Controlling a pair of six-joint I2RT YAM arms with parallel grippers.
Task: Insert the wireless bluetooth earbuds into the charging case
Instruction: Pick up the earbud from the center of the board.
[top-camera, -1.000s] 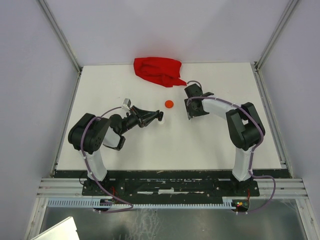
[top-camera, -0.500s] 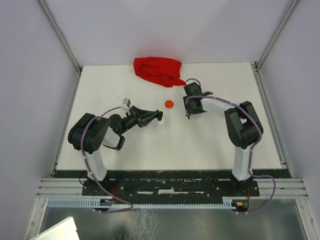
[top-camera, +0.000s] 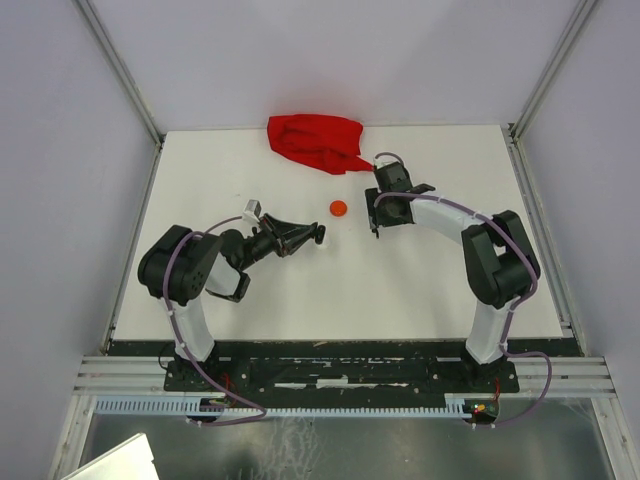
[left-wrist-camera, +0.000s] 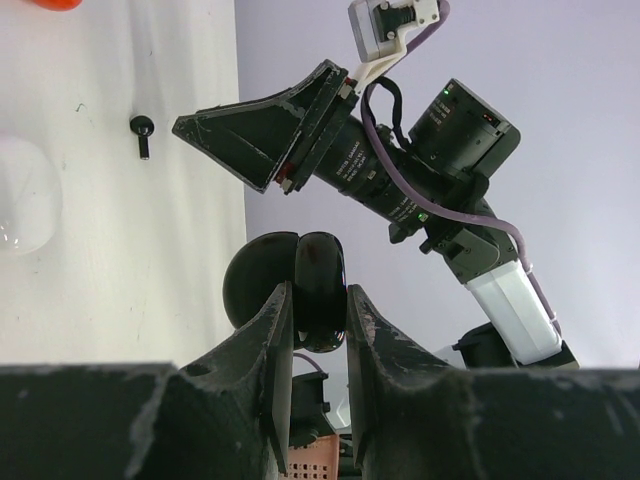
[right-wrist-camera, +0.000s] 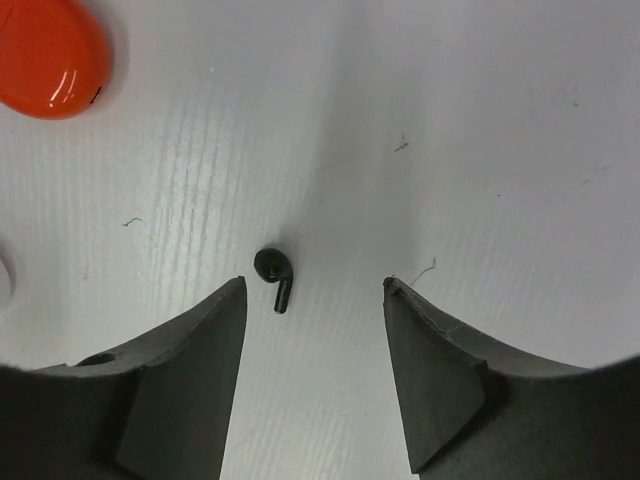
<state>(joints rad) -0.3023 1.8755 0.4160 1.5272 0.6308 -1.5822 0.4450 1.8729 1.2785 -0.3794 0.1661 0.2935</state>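
Your left end effector (left-wrist-camera: 319, 293) is closed tight on the black charging case (left-wrist-camera: 252, 288). I cannot tell if its lid is open, and no earbud shows in it. Next, on the desk (top-camera: 400, 290), come a white round case (left-wrist-camera: 20, 210) and an orange round case (right-wrist-camera: 50, 65), each lying alone. Then comes one tiny black earbud (right-wrist-camera: 274, 276), lying flat on the desk, apart from every case. Your right end effector (right-wrist-camera: 315, 285) hangs right over it with its fingers spread wide, one on each side. It holds nothing and does not touch the earbud. So I think the job is only at the start: the case is held ready, but the earbud is not picked up yet. You have to grab it, carry it over to the black case, and push it in. No other earbud shows.
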